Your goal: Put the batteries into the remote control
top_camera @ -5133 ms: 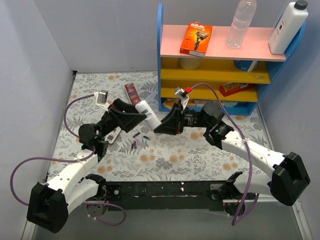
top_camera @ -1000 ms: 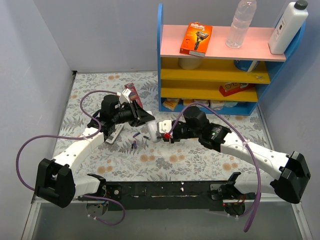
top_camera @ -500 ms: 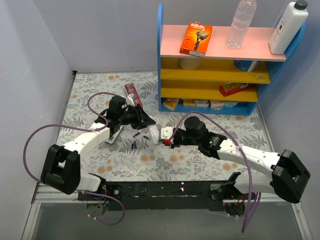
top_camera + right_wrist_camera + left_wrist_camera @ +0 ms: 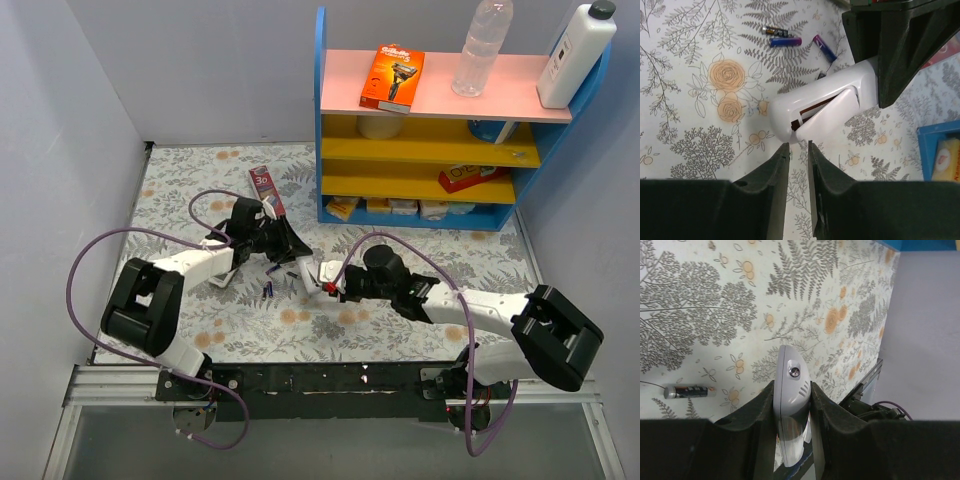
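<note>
The white remote control (image 4: 790, 107) lies low over the flowered table, held end-on in my left gripper (image 4: 792, 386), whose black fingers (image 4: 900, 45) are shut on its sides. Its back cover (image 4: 832, 109) is lifted a little, and a dark slot shows under it. My right gripper (image 4: 797, 146) sits just off the remote's rounded end. Its jaws stand a narrow gap apart with only table between them. Three batteries (image 4: 785, 41) lie loose beyond the remote, and one battery (image 4: 687, 391) shows in the left wrist view. From above, both grippers meet at the remote (image 4: 306, 266).
A blue shelf unit (image 4: 322, 120) with yellow and pink boards stands at the back right, holding a bottle, boxes and a razor pack. A red box (image 4: 266, 185) lies behind the left arm. A second flat remote (image 4: 228, 268) lies under that arm.
The right gripper has dropped and moved toward the front up to the remote's end, its jaws narrowing. The left gripper has shifted right and much lower, closing on the remote.
</note>
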